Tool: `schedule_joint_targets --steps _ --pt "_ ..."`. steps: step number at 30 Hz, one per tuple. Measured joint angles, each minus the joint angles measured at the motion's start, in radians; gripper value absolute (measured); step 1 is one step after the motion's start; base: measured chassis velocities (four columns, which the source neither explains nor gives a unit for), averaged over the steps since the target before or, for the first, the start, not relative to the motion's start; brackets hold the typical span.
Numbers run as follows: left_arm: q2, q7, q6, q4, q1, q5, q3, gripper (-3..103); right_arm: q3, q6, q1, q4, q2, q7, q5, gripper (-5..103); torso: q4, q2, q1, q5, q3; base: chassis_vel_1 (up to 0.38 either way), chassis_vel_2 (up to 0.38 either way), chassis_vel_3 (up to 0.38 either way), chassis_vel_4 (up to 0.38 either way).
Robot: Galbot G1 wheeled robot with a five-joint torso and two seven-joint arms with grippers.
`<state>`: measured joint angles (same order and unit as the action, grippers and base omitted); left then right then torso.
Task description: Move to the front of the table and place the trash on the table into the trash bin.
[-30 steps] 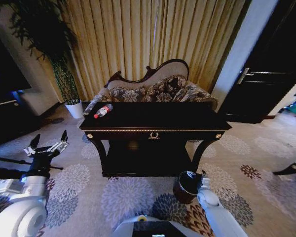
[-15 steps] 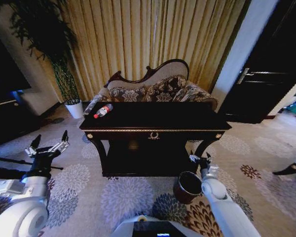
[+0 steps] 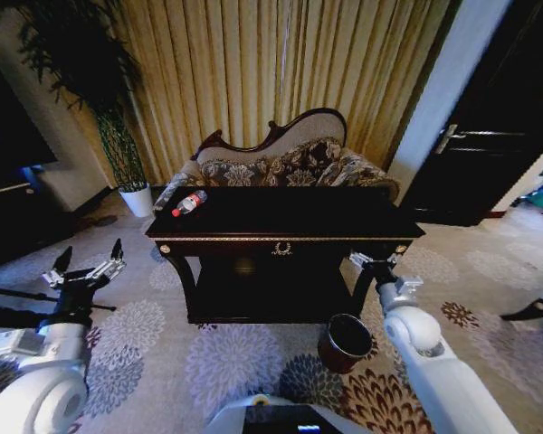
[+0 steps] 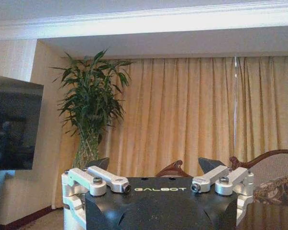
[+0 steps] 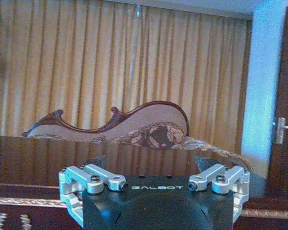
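We're at the bench [image 3: 285, 220] front. Bottle [image 3: 189, 202] lies on its far-left corner, well beyond left pincer [image 3: 84, 265], fingers apart, empty. Right pincer [image 3: 376, 264], also apart, sits above bin [image 3: 346, 342]. Nothing binned yet.

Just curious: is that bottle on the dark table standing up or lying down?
Lying down: the clear red-capped plastic bottle rests on its side.

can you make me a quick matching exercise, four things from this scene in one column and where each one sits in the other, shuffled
Things:
1. bottle
2. trash bin
3. left hand
4. right hand

Places:
A. on the carpet before the table's right leg
B. raised by the table's front right corner
C. on the table's far left corner
D. raised off the table's left end

Pairs: 1-C, 2-A, 3-D, 4-B
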<state>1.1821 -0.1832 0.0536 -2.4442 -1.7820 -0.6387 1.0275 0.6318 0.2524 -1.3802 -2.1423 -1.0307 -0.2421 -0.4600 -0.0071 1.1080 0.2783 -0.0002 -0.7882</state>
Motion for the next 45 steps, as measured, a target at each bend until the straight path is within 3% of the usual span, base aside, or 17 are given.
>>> schedule_joint_targets --steps 12,45 --pt "-0.016 -0.001 0.024 0.006 0.008 -0.008 0.016 100 0.015 0.116 -0.054 -0.202 0.018 0.022 -0.079 100 -0.0001 0.000 0.000 0.0000 0.000 0.000 0.000 0.000 0.000" --pt "-0.018 -0.004 0.030 0.001 0.008 -0.010 0.019 100 -0.008 0.095 -0.047 -0.170 0.007 0.023 -0.074 100 -0.0001 0.000 0.000 0.0001 0.000 -0.027 0.030 0.028 -0.025"
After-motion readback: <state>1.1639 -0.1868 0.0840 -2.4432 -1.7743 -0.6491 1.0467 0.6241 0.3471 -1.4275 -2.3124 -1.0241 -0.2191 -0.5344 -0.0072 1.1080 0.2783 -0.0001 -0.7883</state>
